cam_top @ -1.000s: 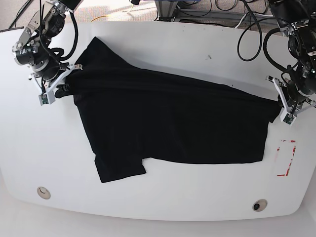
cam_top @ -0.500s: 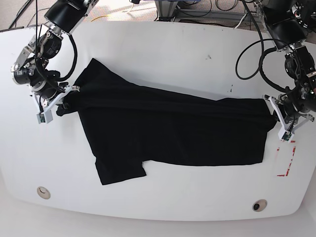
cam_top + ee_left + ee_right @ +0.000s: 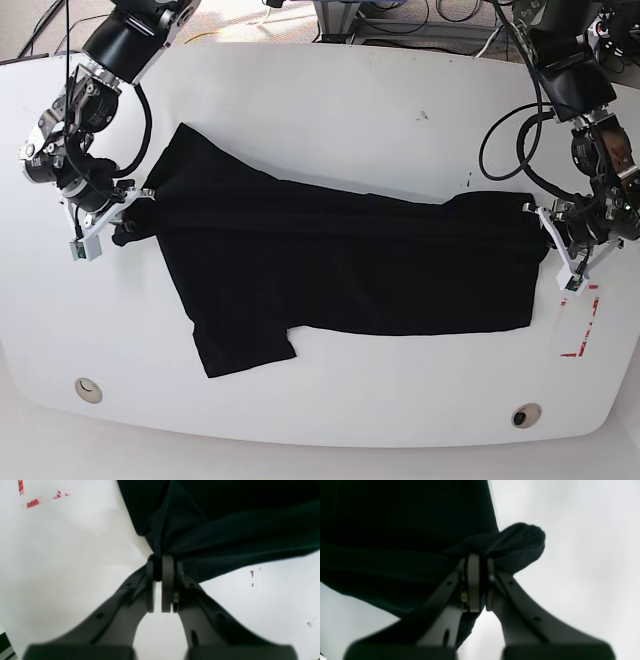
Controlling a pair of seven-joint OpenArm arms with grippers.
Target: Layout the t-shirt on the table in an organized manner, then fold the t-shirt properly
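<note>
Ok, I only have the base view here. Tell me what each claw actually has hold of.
Observer: The left claw is shut on a gathered pinch of the t-shirt.
Operator: Now the right one.
Observer: The right claw is shut on bunched cloth too, with a rounded lump bulging past its tips.
Operator: Check under the left one.
Observer: Bare table shows below it; the red tape lies off to the side.

text: none showing legibly | t-shirt point(image 3: 340, 265): no lettering reading out | surface point(image 3: 330, 110): red tape marks point(image 3: 578, 325) only, nothing spelling out
</note>
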